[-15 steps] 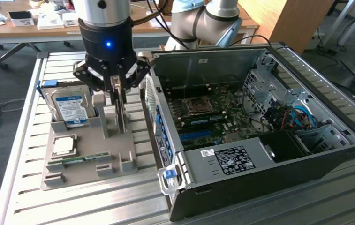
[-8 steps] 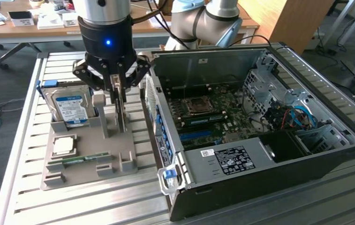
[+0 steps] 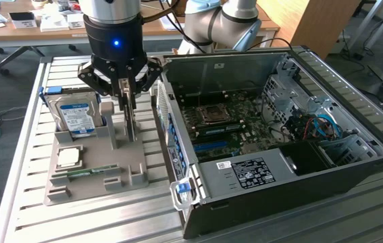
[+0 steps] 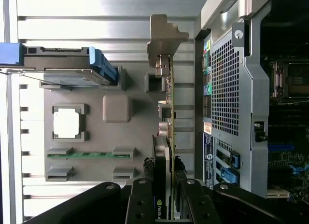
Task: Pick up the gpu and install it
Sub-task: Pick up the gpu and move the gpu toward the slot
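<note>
Gripper: black two-fingered gripper (image 4: 163, 163) clamped from above on both faces, I judge, leaving the connector edge free
Card: thin greenish-brown, black-faced gpu (image 4: 169, 113), upright on edge in its slot
Holder: grey moulded tray (image 3: 90, 187) on ribbed metal worktop (image 3: 110, 223); props parts for me
Case: open black computer tower (image 3: 353, 167) just beside; motherboard exposed

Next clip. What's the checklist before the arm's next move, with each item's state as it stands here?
1. End effector shut on gpu: ok, closed on its upper part.
2. Card upright in holder: ok.
3. Side of case open: ok.
4. Motherboard's blue slot empty: ok.
5. Clearance between end effector and hard drive: cannot tell.
</note>
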Available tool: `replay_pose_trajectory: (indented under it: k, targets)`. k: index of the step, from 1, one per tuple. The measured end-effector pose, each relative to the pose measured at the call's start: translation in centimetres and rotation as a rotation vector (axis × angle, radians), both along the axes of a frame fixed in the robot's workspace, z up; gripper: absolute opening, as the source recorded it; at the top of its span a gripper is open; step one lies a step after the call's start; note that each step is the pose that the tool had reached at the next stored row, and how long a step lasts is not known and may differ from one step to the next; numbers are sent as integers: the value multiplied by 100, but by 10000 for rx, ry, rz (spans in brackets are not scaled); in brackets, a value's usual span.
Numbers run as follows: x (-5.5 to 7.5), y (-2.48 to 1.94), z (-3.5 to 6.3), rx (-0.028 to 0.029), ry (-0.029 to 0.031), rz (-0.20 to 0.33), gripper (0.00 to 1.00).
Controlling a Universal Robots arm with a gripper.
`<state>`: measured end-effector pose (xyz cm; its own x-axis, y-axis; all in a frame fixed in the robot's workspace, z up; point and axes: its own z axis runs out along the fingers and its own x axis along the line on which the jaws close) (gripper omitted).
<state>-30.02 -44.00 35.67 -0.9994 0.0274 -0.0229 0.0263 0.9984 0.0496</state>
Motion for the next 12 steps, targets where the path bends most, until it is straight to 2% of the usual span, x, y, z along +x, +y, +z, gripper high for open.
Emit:
replay_pose_trajectory:
  k: [12]
  targets:
    - [0,0,54,0,0,0,27]
